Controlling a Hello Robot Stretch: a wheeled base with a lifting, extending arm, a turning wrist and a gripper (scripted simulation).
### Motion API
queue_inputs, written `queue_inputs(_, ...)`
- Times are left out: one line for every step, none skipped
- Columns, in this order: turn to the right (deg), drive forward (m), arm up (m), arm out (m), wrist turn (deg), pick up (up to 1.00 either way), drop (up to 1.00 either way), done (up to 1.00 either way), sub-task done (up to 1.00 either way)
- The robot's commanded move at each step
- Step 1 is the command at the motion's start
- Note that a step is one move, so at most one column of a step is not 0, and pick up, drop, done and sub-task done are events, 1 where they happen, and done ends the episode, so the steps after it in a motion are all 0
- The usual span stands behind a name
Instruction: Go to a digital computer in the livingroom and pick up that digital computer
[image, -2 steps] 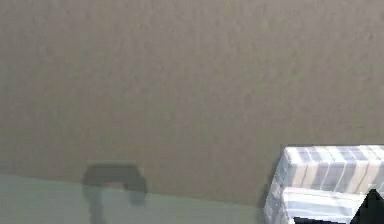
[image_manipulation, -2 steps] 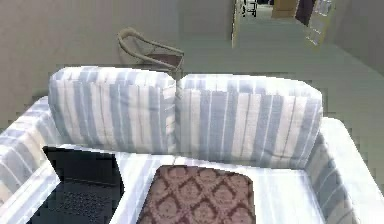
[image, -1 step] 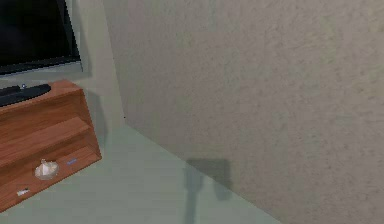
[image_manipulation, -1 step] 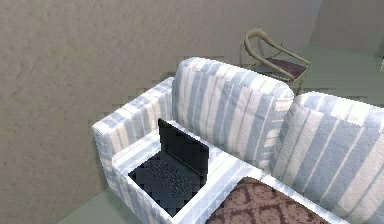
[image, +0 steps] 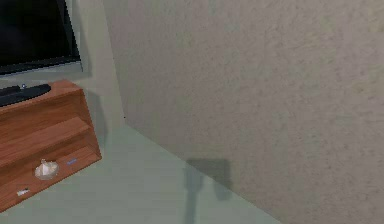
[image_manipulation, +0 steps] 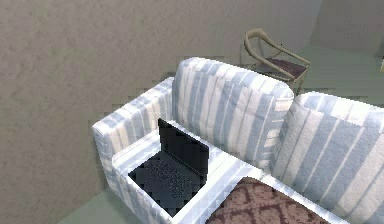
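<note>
Starting with the forward view: a dark television (image: 35, 35) fills the upper left of the frame, standing on a wooden stand (image: 50, 125) whose lower shelf carries a small white object (image: 45, 170) too small to name. A plain textured wall (image: 270, 90) takes up the middle and right, with pale floor (image: 140, 185) along the bottom.

The arm side view shows a blue-and-white striped sofa (image_manipulation: 235, 100) running from the middle of the frame to the right edge. An open laptop (image_manipulation: 178, 162), the computer the task names, lies on the seat at the sofa's left end. It is in the lower middle of the frame, just beside the armrest, with its dark screen raised toward the back cushion. A brown patterned cushion (image_manipulation: 265, 205) lies on the seat to its right, at the bottom edge. A wooden chair (image_manipulation: 277, 55) stands well apart in the upper right.

As a judgement, the drive to the laptop looks largely done, since it sits close on the side the arm reaches. The pickup is all left to do: the laptop rests flat on the seat, not lifted. The state of the gripper cannot be told from these pictures.
</note>
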Motion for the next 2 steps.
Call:
queue_inputs(0.0,0.0,0.08,0.0,0.0,0.0,0.0,0.0,0.0)
queue_inputs(0.0,0.0,0.0,0.24,0.0,0.0,0.0,0.0,0.0)
